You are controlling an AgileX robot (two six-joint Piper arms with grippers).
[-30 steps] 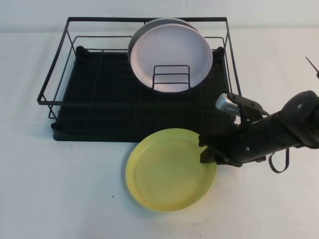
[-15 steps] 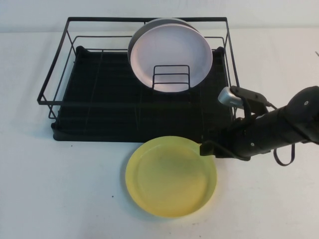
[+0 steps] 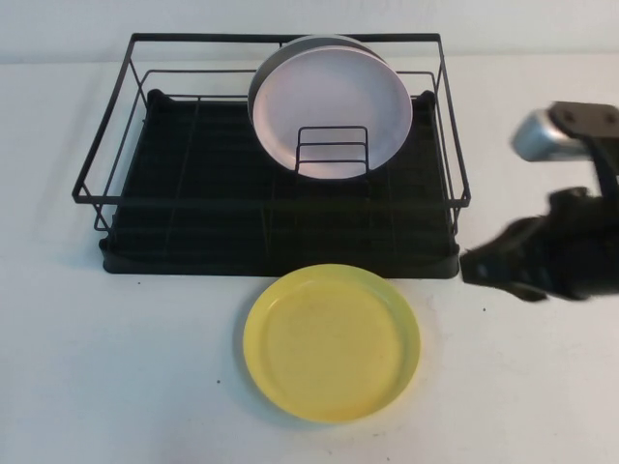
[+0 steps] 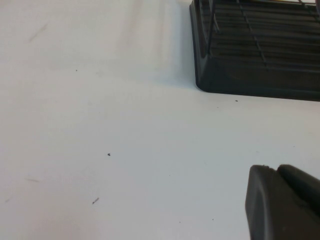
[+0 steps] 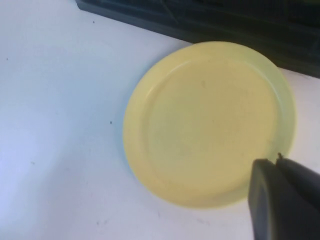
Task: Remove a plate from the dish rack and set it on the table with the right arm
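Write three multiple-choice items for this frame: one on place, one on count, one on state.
1. Where is the round pale yellow plastic plate?
A. in the rack
B. flat on the white table before the black wire dish rack
C. held aloft

2. How many plates stand in the rack?
A. two
B. none
C. five

3. What does the right gripper hold?
A. yellow plate
B. nothing
C. pink plate

B: it lies flat outside the rack.
A: pale pink plate, dark grey plate behind.
B: it is apart from the plate, right of it.
The left gripper is over bare table.
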